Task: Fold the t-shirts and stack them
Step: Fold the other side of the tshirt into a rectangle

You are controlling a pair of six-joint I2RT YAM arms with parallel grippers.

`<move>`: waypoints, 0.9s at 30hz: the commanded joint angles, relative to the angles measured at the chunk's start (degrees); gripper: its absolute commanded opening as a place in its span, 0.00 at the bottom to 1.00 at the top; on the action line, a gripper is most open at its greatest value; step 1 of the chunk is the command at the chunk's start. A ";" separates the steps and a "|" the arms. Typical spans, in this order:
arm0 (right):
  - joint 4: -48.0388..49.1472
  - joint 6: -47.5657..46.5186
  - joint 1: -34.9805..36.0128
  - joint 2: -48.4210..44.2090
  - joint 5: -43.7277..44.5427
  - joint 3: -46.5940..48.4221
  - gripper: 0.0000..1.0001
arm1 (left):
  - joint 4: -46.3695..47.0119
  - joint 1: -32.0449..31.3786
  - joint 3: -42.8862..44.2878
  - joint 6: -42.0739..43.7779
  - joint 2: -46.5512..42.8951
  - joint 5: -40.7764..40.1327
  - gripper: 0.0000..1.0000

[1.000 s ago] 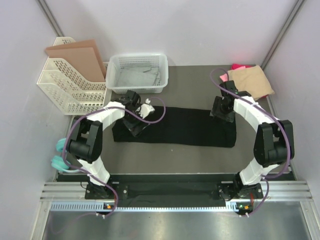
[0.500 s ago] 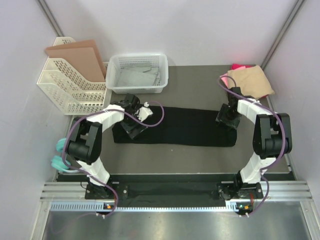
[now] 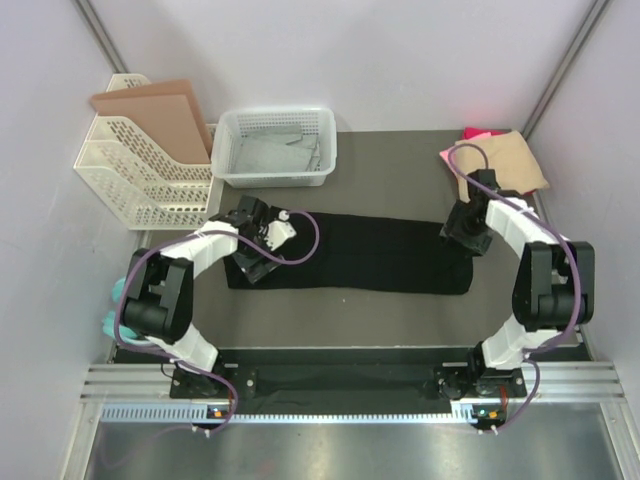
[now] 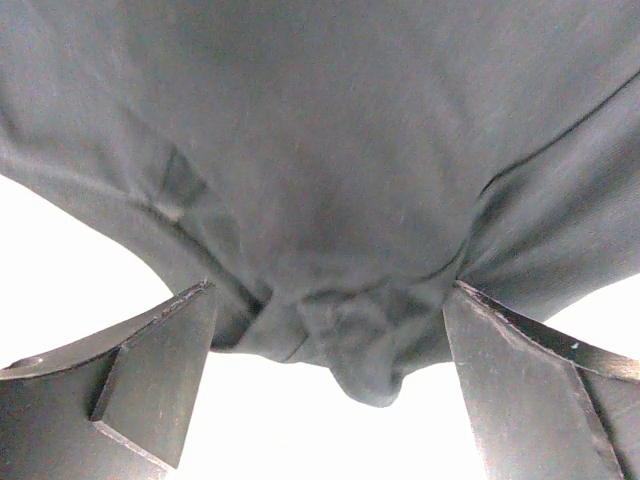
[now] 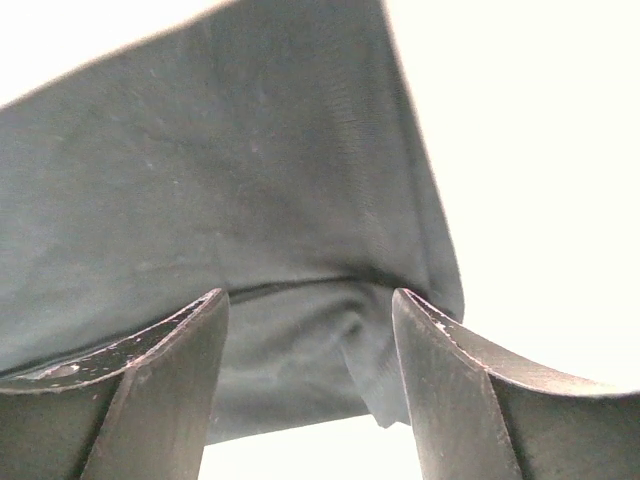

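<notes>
Both grippers have shifted outward along the black t-shirt (image 3: 370,250), which lies unchanged as a long folded band across the table (image 3: 400,310) centre. Left gripper (image 3: 256,260): band's 9 o'clock end, jaws spread wide, cloth bunched loosely between. Right gripper (image 3: 467,234): 3 o'clock end, jaws apart, hem unpinched. Tan t-shirt (image 3: 505,165) over pink t-shirt (image 3: 478,133): 1 o'clock corner. Mesh basket (image 3: 275,177): 11 o'clock.

Pink shirt (image 3: 478,133) mostly beneath tan shirt (image 3: 505,160)
</notes>
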 commanded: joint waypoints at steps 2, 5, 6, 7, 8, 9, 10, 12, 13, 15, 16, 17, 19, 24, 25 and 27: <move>-0.21 1.61 -3.78 -6.67 3.68 -2.96 0.68 | -3.05 2.96 -4.62 4.61 -0.92 -7.01 0.99; 0.84 1.88 -4.84 -6.76 2.71 -5.33 0.69 | -4.28 2.96 -4.18 4.52 -2.50 -6.39 0.99; 1.02 1.97 -5.10 -6.67 2.71 -5.78 0.69 | -4.54 2.96 -4.09 4.44 -3.20 -6.31 0.99; 1.20 1.88 -5.54 -6.15 2.80 -6.39 0.69 | -5.07 2.96 -3.83 4.61 -3.38 -6.39 0.99; 1.72 1.79 -5.80 -5.71 2.62 -6.74 0.69 | -5.33 2.96 -3.65 4.61 -3.73 -6.57 0.99; 1.99 1.79 -6.24 -5.53 2.10 -7.01 0.69 | -5.51 2.96 -3.65 4.79 -4.26 -6.83 0.99; 2.51 1.70 -6.77 -4.83 0.88 -7.62 0.69 | -5.60 3.04 -3.57 4.87 -4.70 -7.01 0.99; 3.57 1.79 -7.12 -4.22 -0.36 -8.24 0.69 | -5.69 3.04 -3.74 5.14 -5.93 -7.18 0.99; 3.92 1.70 -7.39 -3.60 -1.41 -8.76 0.69 | -5.86 3.04 -3.65 5.23 -6.19 -7.27 0.99; 4.54 1.79 -7.56 -3.16 -2.21 -9.30 0.68 | -5.95 3.04 -3.74 5.40 -6.90 -7.62 0.99; 4.45 1.88 -7.57 -3.33 -2.39 -9.73 0.68 | -6.04 3.04 -3.83 5.40 -7.16 -7.80 0.99; 4.10 1.88 -7.57 -3.94 -2.47 -9.91 0.68 | -6.04 3.04 -3.83 5.40 -7.43 -7.80 0.99; 3.75 2.23 -7.57 -8.05 -1.52 -10.52 0.67 | -6.30 3.04 -3.74 5.40 -7.95 -7.45 0.99; -0.55 2.14 -6.08 -18.61 -1.68 -9.39 0.67 | -6.91 3.04 -2.43 4.26 -7.17 -6.83 0.99; -1.34 1.62 -4.42 -21.32 -1.86 -9.12 0.67 | -7.35 3.04 -1.55 4.00 -6.99 -6.57 0.99; -3.80 1.27 -2.04 -23.97 -1.77 -9.56 0.68 | -7.71 3.04 -0.41 3.65 -6.55 -5.96 0.99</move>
